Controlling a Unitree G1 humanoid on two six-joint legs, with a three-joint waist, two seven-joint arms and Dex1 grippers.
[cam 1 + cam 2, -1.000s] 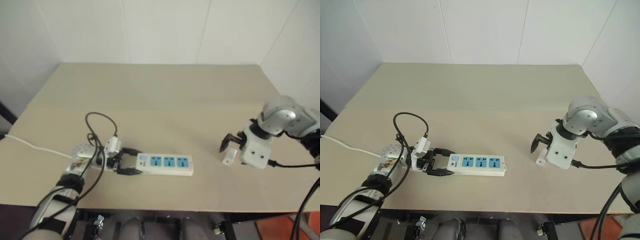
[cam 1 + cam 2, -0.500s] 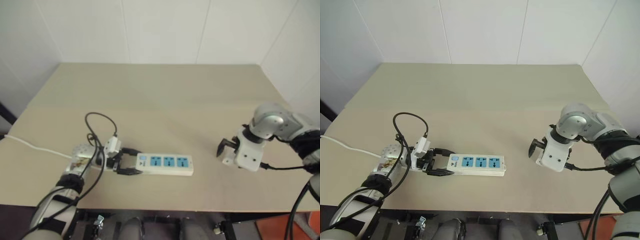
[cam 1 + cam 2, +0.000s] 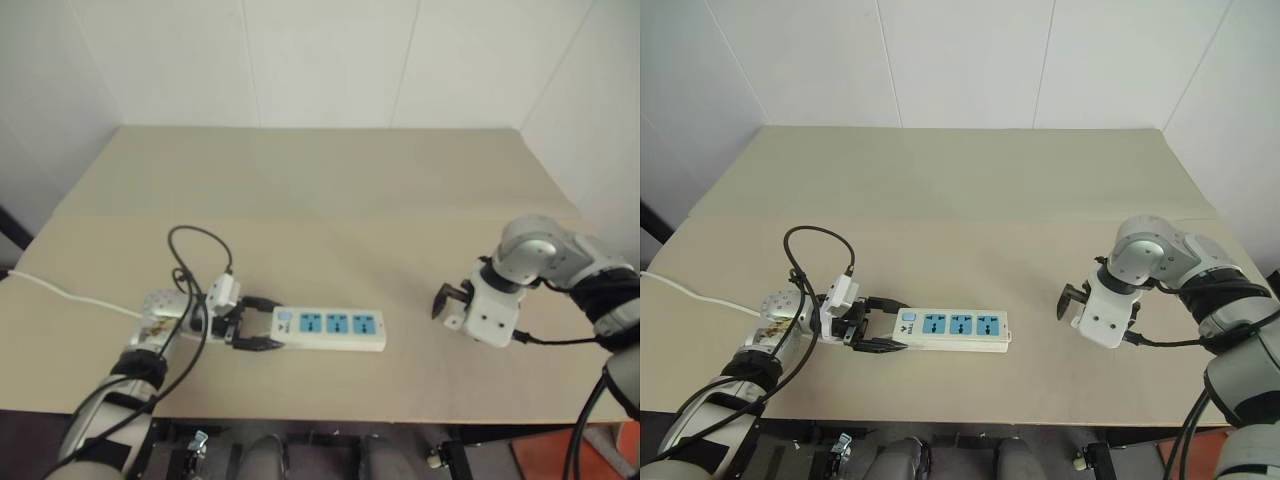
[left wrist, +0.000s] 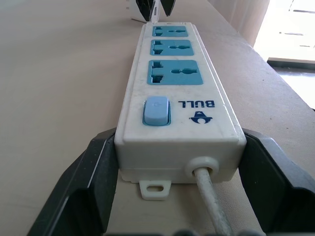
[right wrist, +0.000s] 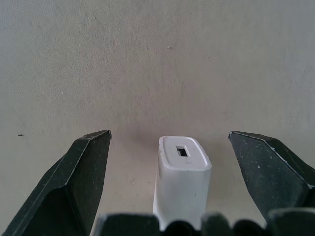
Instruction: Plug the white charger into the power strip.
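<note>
A bare beige table (image 3: 330,190) stands against white panelled walls (image 3: 320,55) at its far edge.

The long flat white plastic power strip (image 4: 179,93) carries three blue socket faces, a light blue switch near its cord end, and a dark blue logo with lettering printed beside that switch. Its thin cord (image 3: 70,292) is white. The small rounded white block charger (image 5: 181,183) is plain white, with one dark rectangular port in its end face. The fingers (image 5: 74,187) flanking it are matte black, and so are the fingers (image 4: 93,191) on either side of the strip. The gripper housings are white. The plain beige tabletop (image 3: 330,200) is unpatterned, and the wall behind is white with thin seams.
</note>
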